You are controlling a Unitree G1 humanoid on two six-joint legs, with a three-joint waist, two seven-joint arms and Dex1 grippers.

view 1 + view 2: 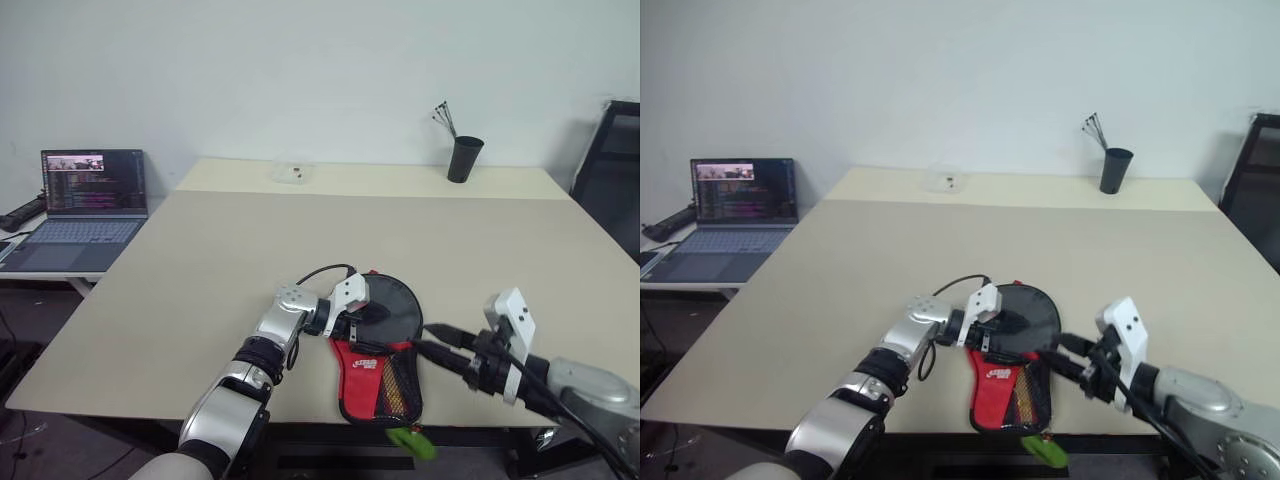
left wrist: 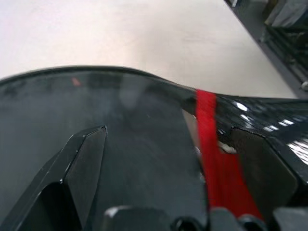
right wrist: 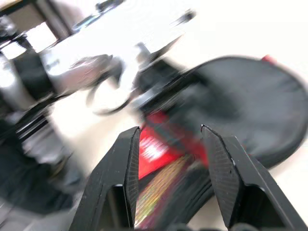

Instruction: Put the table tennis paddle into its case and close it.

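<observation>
A wide beige counter [image 1: 220, 250] filled a white-walled room, a laptop [image 1: 85, 205] on a side desk and a black cup [image 1: 464, 158] near the far edge. The case [image 1: 385, 345] lay at the counter's near edge, red panel toward the robot. Whether the paddle sat inside could not be told. The left claw [image 1: 362, 315] rested over the case's round black end, fingers spread wide, gripping nothing. The right claw [image 1: 435, 345] hovered just beside the case, fingers parted and empty. Closing it well likely called for the left to pin the fabric while the right found the zip pull.
</observation>
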